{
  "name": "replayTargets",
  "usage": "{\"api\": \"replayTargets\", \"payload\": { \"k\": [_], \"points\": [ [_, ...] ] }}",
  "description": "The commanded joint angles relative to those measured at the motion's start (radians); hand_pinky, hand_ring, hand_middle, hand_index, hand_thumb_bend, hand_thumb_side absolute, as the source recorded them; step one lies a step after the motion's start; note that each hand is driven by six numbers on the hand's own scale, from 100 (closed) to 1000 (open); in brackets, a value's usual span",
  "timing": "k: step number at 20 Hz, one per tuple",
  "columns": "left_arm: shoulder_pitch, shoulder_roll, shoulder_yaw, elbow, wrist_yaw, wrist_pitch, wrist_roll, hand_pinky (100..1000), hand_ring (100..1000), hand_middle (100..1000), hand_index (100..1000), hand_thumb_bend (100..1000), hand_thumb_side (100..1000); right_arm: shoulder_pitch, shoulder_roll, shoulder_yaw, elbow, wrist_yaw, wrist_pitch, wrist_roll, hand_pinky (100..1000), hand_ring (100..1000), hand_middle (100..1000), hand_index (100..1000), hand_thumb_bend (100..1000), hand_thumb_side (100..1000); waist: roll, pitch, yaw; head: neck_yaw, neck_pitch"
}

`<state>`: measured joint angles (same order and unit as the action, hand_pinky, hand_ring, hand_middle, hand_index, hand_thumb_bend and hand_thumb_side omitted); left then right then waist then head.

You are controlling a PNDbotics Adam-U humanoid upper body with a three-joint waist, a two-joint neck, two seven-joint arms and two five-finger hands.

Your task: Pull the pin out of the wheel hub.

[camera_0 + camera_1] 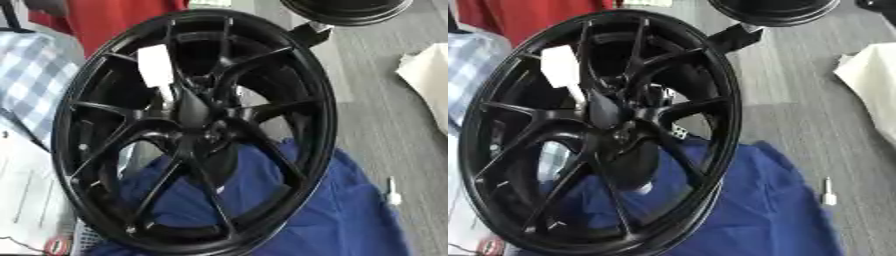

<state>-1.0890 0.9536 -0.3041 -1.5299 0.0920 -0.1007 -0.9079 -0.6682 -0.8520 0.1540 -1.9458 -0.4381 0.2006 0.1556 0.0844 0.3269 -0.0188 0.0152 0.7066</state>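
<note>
1. The wheel [320, 115] fills most of both views. It is a black multi-spoke rim tilted, with its face up. Its open face is turned toward the camera, probably so the centre can be reached from the front.
2. A blue cloth [350, 215] lies under and behind the lower part of the wheel, spread over the grey floor [798, 100]. I judge it is padding that keeps the rim from sliding or getting scratched.
3. A checked cloth [35, 75] lies to the left of the wheel, partly seen through the spokes.
4. A pale cloth [872, 85] lies at the right edge, well apart from the work.
5. A second black wheel [346, 10] shows at the top edge, just beyond the first.
6. The hub [194, 125] is the dark centre where the spokes meet.
7. A white block on a thin stem [156, 67] stands above the hub, to its upper left, with the stem running down toward the centre. This is probably the pin, not yet pulled out, though where the stem seats is too dark to make out.
8. A small white piece [829, 195] lies on the floor to the right of the blue cloth.
9. Neither hand shows in either view, so whether their fingers are apart or together cannot be told. Nothing is holding the pin.
</note>
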Motion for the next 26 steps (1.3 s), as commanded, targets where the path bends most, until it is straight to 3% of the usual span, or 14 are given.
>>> {"api": "replayTargets", "payload": {
  "k": [1,9,15,26],
  "points": [
    [0.018,0.080,0.011,-0.063,-0.015,0.066,0.001,878,861,812,866,610,429,-0.012,-0.036,-0.013,-0.002,0.005,-0.003,-0.001,881,786,742,794,100,443,-0.001,-0.032,0.001,-0.003,-0.005],
    [0.099,0.146,-0.001,-0.222,-0.039,0.241,0.001,875,856,807,870,603,437,-0.018,-0.038,-0.009,0.000,0.005,-0.001,0.003,880,784,742,793,100,442,0.005,-0.035,0.004,-0.004,-0.008],
    [0.129,0.164,-0.021,-0.258,-0.052,0.352,0.041,867,846,796,870,602,459,-0.022,-0.036,-0.005,0.002,0.007,0.000,0.005,879,783,742,793,100,443,0.007,-0.036,0.001,0.001,-0.010],
    [0.129,0.145,-0.096,-0.262,-0.048,0.476,0.144,857,837,783,868,622,448,-0.026,-0.031,-0.004,0.006,0.008,0.002,0.003,878,780,741,791,100,446,0.006,-0.032,0.000,0.013,-0.005]
  ]
}}
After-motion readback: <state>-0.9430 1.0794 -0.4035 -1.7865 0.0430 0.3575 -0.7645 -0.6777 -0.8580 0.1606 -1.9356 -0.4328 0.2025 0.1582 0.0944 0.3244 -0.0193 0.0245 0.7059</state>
